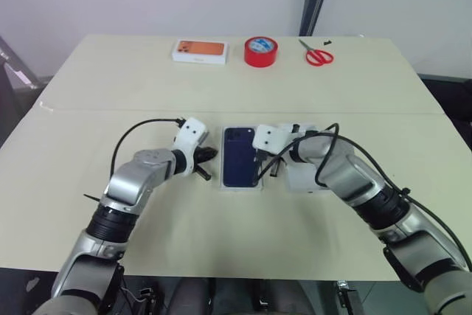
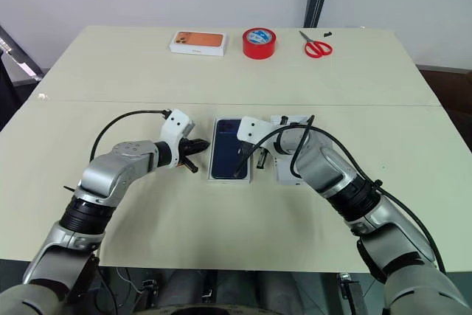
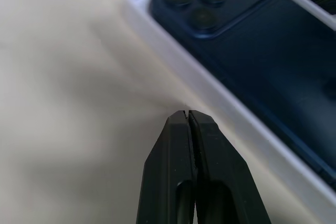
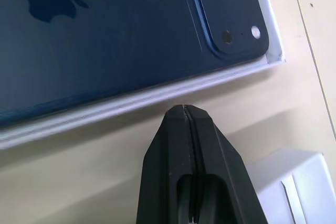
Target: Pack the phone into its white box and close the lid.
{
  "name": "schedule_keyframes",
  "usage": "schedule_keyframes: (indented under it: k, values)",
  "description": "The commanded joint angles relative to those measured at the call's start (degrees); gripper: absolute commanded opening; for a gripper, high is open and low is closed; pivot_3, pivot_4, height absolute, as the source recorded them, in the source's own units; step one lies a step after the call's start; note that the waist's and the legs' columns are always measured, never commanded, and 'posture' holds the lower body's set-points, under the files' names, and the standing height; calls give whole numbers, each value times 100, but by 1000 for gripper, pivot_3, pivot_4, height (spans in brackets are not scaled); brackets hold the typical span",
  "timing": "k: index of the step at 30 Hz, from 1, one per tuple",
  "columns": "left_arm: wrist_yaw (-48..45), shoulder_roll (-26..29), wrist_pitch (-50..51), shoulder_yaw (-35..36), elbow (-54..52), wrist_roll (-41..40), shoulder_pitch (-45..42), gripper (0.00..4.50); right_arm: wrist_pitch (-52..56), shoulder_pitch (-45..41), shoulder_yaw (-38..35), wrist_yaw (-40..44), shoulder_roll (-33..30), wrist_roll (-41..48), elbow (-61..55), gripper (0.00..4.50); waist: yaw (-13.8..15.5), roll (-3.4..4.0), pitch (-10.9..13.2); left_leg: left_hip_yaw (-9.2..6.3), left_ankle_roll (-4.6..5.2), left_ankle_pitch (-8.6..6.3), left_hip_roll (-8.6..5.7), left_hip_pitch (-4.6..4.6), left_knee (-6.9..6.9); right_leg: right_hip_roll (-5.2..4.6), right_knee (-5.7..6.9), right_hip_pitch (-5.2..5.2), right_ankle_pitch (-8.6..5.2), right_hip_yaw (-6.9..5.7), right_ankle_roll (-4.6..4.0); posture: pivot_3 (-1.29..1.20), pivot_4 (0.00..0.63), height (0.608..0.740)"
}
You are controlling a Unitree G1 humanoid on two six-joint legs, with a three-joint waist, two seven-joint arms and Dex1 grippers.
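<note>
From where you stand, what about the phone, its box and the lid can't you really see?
- The lid: head views, largely covered by the right hand and its cable.
- The phone: left wrist view, cut off by the picture's edges; the left hand is shut beside the white box.
- Whether the phone sits fully down in the recess: too small in the head views.

Along the far edge of the pale table (image 1: 147,241) three things sit in a row, well apart from one another. On the left lies a white box with an orange phone picture (image 1: 199,51) on top, a roll of red tape (image 1: 261,51) lies flat in the middle, and red-handled scissors (image 1: 317,54) lie on the right.
</note>
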Motion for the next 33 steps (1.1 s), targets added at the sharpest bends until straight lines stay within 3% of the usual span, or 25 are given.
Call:
schedule_keyframes:
  k: [1,18,24,33]
  values:
    - [-217,-150,85,-247,-147,16,-143,113,-127,69,-144,235,-71,65,-409,0,8,0,0,0,0,0,0,0,0,0,0,1,0,0,0,0,150,740]
    - [-1375,-441,569,-1373,-794,-63,-366,113,-107,1222,-826,1245,-1472,233,-1744,0,26,1,-1,-2,1,0,-3,-2,6,-1,-4,10,-2,-1,3,0,150,740]
    - [-1310,-835,579,-1510,-450,64,-556,113,-39,1587,-1098,1369,-1800,272,-1938,0,31,1,-1,-2,2,-1,-3,-2,10,0,-6,15,-2,-1,4,0,150,740]
    - [-1205,-941,524,-1341,-254,190,-557,113,-76,1801,-1168,1452,-1893,249,-2043,0,23,1,-1,-2,3,0,-2,3,11,2,-5,19,-3,-1,4,0,150,740]
